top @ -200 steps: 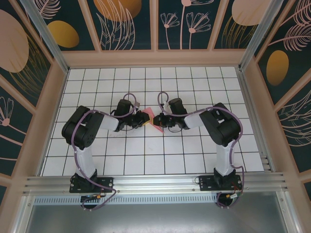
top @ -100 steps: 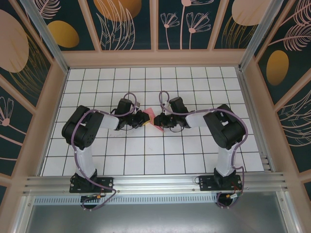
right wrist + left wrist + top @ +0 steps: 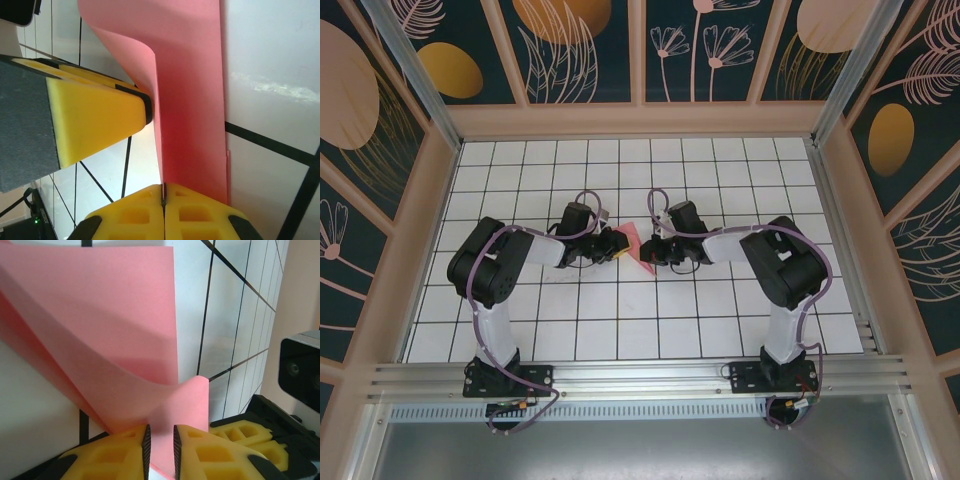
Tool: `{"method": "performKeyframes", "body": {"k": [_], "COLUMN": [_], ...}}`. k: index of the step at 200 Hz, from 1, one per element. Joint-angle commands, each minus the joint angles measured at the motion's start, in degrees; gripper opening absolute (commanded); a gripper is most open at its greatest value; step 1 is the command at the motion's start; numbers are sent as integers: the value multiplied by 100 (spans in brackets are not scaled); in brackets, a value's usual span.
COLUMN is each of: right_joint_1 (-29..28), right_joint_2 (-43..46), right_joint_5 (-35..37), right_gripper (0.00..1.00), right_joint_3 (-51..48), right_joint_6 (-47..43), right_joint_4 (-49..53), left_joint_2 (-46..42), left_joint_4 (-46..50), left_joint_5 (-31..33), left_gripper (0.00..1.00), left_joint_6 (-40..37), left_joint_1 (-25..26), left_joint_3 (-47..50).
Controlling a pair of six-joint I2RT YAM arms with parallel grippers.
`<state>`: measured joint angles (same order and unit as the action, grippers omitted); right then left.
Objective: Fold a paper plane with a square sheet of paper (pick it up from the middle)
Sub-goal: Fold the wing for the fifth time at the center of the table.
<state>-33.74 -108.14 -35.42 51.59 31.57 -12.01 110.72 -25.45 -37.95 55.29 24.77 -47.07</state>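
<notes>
The square sheet of paper (image 3: 633, 241) is pink, folded and curled, and is held up off the tiles at the table's middle between both grippers. My right gripper (image 3: 163, 187) is shut on its lower edge, and the paper (image 3: 190, 100) rises straight from the closed fingertips. My left gripper (image 3: 160, 440) stands narrowly open with a flap of the paper (image 3: 100, 330) in the gap between its pads. One left finger (image 3: 100, 115) touches the sheet's side in the right wrist view. From above, the left gripper (image 3: 617, 245) and right gripper (image 3: 647, 252) almost meet.
The white gridded table (image 3: 620, 320) has wooden walls (image 3: 640, 120) on three sides and an aluminium rail (image 3: 640, 375) along the near edge. The right wrist camera housing (image 3: 300, 370) sits close beside my left fingers.
The right arm has shifted slightly and its wrist has moved a little outward to the right. The paper stays pinched at the centre; the left arm has barely moved.
</notes>
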Motion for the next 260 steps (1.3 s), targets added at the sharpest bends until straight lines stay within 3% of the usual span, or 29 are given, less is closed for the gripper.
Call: {"method": "performKeyframes", "body": {"k": [1,31,71,128,160,235,260], "right_joint_1": [-11,27,120,202,207,209,185], "right_joint_2": [-86,-145,-244,-299,-318,77,222], "right_joint_5": [-24,-253,-549,-642,-629,-425,-297], "right_gripper": [2,0,0,0,0,19,21], "right_joint_3": [-157,-281,-412,-522,-490,-273,-248], "right_joint_6": [35,245,557,777,755,317,93], "right_joint_4": [-257,-667,-1138,-1331,-1238,-406,-23], "left_joint_2": [-1,-185,-279,-22,114,283,301], "left_joint_4": [-163,-721,-1081,-1105,-634,66,93], "left_joint_5": [118,-219,-393,-441,-238,171,174], "left_gripper": [26,32,34,32,29,27,27], "left_joint_6": [-187,-47,8,29,-97,-247,-260], "left_joint_1": [10,13,77,159,180,177,177], "left_joint_3": [24,238,422,280,122,-88,-103]}}
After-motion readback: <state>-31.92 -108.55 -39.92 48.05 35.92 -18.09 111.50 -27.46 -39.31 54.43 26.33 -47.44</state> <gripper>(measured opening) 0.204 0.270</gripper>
